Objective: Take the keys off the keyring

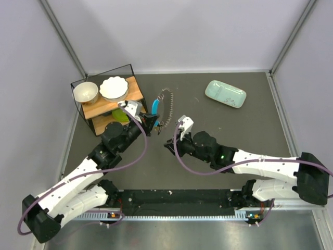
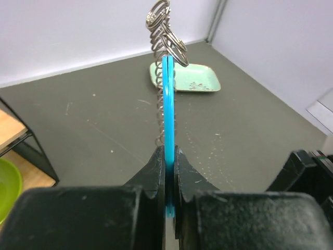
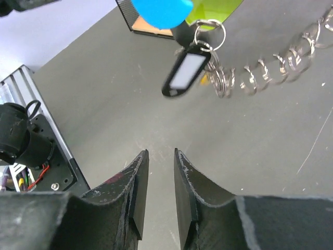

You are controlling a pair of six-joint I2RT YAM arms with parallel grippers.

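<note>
My left gripper is shut on the blue-covered key, which stands edge-on between its jaws and is held above the table. The silvery coiled keyring hangs from that key. In the right wrist view the blue cover is at the top, a black tag with a white label dangles below it, and the coil with small rings trails to the right. My right gripper is open and empty, below the tag and apart from it.
A black wire rack with wooden shelves stands at the back left, holding two pale bowls and a green bowl. A mint-green tray lies at the back right. Walls enclose the table.
</note>
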